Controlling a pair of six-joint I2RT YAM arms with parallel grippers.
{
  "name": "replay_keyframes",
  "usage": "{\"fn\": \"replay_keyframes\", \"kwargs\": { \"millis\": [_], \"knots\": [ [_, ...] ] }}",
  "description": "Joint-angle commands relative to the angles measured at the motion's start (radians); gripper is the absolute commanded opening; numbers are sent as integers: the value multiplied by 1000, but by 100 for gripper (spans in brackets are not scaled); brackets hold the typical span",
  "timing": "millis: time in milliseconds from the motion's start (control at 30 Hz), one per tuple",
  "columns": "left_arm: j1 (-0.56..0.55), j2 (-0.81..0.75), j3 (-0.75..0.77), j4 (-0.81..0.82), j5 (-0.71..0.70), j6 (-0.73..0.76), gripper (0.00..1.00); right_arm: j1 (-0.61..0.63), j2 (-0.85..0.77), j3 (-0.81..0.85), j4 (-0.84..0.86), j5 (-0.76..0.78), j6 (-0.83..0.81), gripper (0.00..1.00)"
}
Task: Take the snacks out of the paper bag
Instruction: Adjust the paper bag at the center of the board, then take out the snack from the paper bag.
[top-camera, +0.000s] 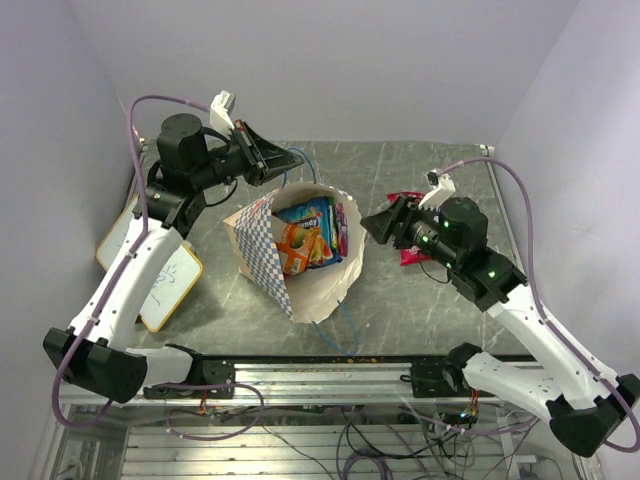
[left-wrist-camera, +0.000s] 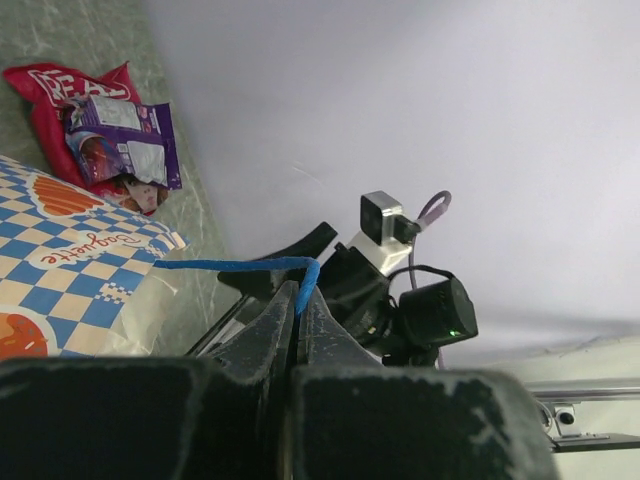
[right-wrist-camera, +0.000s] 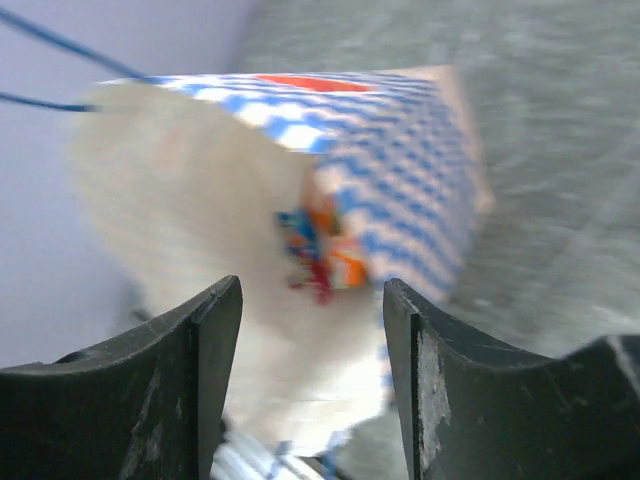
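Left hand (left-wrist-camera: 298, 300) raised, pinching blue cord handle (left-wrist-camera: 230, 264) of paper bag (top-camera: 262, 255), right hand (right-wrist-camera: 310, 292) spread wide, facing snacks (top-camera: 305, 235)

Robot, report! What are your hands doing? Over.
Left gripper shut on blue handle. Right gripper open, facing bag mouth. Snacks inside, two packets out. Nothing between.

The paper bag (top-camera: 262, 250) is cream inside and blue-and-white checked outside, with orange marks and a blue cord handle (left-wrist-camera: 240, 264). The snacks (top-camera: 300, 248) in it show orange, blue, yellow-green and magenta. Upper left in the left wrist view lie a red packet (left-wrist-camera: 40, 92) and a purple packet (left-wrist-camera: 125, 140).
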Motion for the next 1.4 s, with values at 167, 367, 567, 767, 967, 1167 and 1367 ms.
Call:
{"fn": "replay_keyframes", "kwargs": {
  "millis": [167,367,567,767,967,1167,1367],
  "knots": [
    [-35,-31,6,22,-18,-11,7,357,20,-43,293,63,156,56],
    [-35,-22,38,-28,-13,32,7,516,119,-54,222,391,235,39],
    [-35,-25,8,-6,2,8,7,519,253,-50,294,549,200,33],
    [-35,7,127,-190,-37,137,7,520,421,-10,367,559,214,34],
    [-35,-18,81,-136,-32,85,7,520,547,23,368,592,244,39],
    [-35,-31,82,-175,-53,98,7,490,622,50,399,583,257,45],
    [-36,-32,79,-176,-31,106,7,444,671,61,398,555,248,53]
  ]
}}
